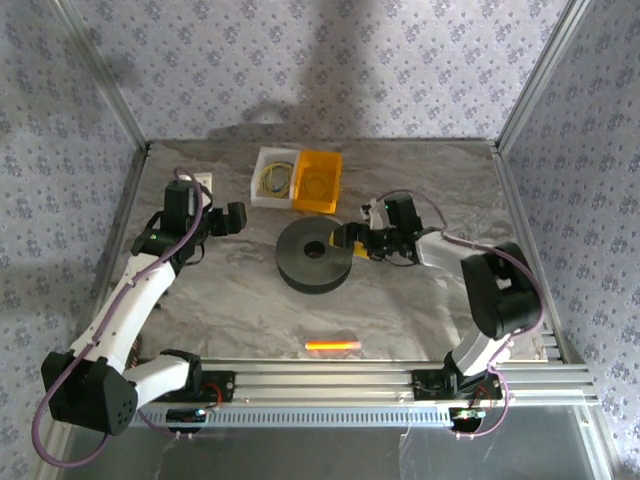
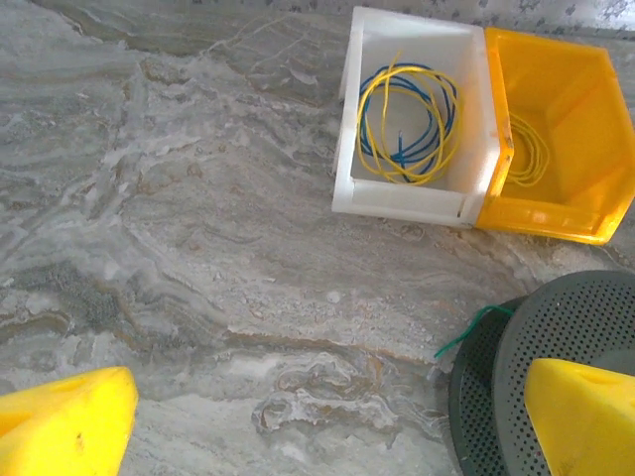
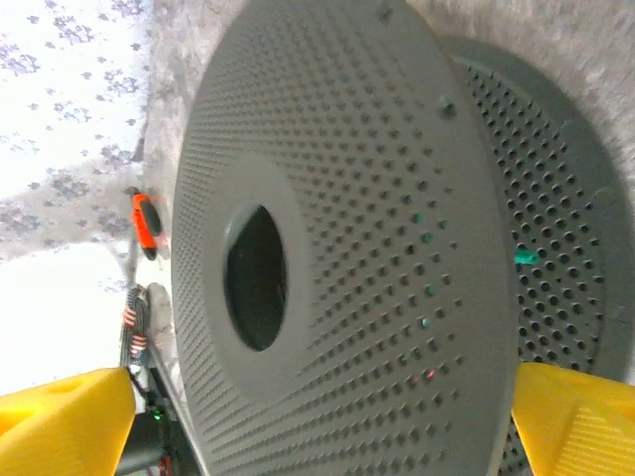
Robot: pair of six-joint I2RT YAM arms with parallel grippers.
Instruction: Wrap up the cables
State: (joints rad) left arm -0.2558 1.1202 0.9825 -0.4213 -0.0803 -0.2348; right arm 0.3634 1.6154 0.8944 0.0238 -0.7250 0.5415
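The black perforated spool (image 1: 315, 256) lies flat mid-table. A short end of the thin green cable (image 2: 474, 324) sticks out between its two flanges on the left side. In the right wrist view, specks of green cable (image 3: 526, 259) show through the spool (image 3: 397, 248) holes. My left gripper (image 1: 237, 218) hovers left of the spool; its yellow fingers stand open (image 2: 322, 426) over bare table. My right gripper (image 1: 350, 240) sits at the spool's right rim, open (image 3: 317, 426), with the upper flange close in front and nothing held.
Behind the spool stand a white bin (image 1: 258, 190) with yellow and blue wire loops (image 2: 402, 124) and a yellow bin (image 1: 318, 205) with a yellow coil (image 2: 531, 159). An orange object (image 1: 332, 345) lies near the front rail. Metal frame posts edge the table.
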